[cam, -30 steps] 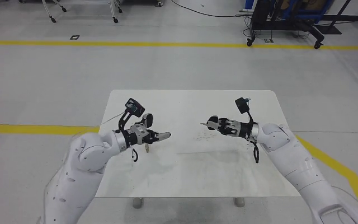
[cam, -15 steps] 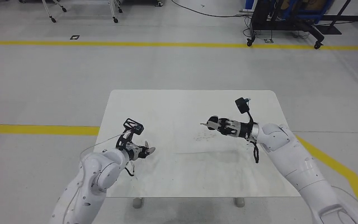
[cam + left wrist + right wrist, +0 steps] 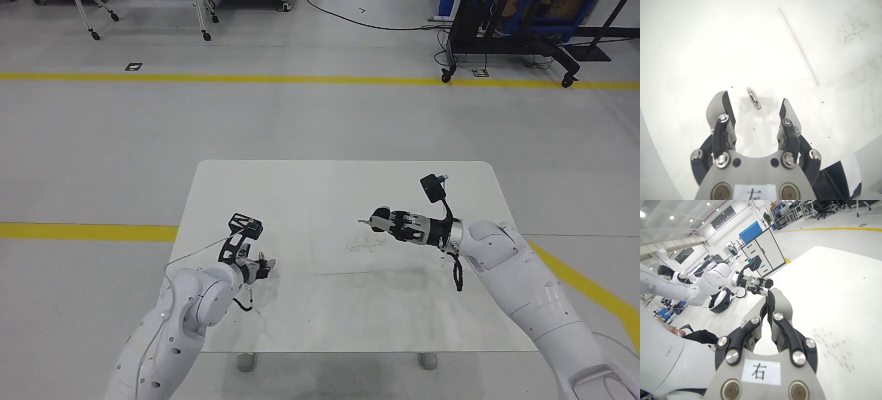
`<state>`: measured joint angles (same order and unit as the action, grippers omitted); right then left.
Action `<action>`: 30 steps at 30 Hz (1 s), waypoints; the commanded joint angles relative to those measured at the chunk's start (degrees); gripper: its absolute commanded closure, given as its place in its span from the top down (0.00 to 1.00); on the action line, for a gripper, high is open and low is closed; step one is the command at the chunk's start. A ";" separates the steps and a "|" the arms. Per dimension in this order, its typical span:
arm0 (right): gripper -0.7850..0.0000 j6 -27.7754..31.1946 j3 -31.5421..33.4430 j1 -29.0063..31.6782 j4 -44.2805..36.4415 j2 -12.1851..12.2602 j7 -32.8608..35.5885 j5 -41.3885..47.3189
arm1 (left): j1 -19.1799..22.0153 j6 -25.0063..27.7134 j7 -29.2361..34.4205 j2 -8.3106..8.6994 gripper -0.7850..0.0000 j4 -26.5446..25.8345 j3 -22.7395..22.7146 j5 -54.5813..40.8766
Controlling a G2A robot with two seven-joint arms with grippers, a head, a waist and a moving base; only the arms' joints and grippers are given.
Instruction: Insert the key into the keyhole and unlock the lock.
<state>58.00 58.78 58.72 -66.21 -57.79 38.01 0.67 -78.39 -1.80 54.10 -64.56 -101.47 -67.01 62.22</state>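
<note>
Brass padlock with chrome shackle (image 3: 753,98) stands on the white bench (image 3: 696,47) between the wide-spread fingers of your left claw (image 3: 755,98), touching neither; your right claw (image 3: 769,294) is pinched closed.

Gaps beside lock (image 3: 753,97), inside left pincer (image 3: 754,95)

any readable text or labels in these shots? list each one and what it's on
"左": left sticker on the base of the left gripper, its lower part cut off by the picture's edge.
"右": right sticker on the base of the right gripper.
The lock and the table show no print.
Signs in the room behind are too small to read.
</note>
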 commanded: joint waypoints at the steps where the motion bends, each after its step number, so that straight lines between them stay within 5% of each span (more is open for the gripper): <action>1: 0.00 0.00 0.00 0.00 0.00 0.00 0.00 0.00 | 0.22 -0.36 0.11 -0.11 0.56 0.32 0.34 -0.15; 6: 0.00 0.00 0.00 0.00 0.00 0.00 0.00 0.00 | 0.86 -2.05 1.64 -0.41 0.58 1.20 1.47 0.42; 10: 0.00 0.00 0.00 0.00 0.00 0.00 0.00 0.00 | 1.22 -2.68 1.92 -0.60 0.49 1.57 2.04 0.57; 30: 0.00 0.00 0.00 0.00 0.00 0.00 0.00 0.00 | 3.68 -6.79 3.78 -1.65 0.41 3.65 4.26 2.75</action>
<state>58.00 58.78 58.72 -66.21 -57.79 38.01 0.67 -74.70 -8.33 57.97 -66.19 -97.94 -62.60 64.97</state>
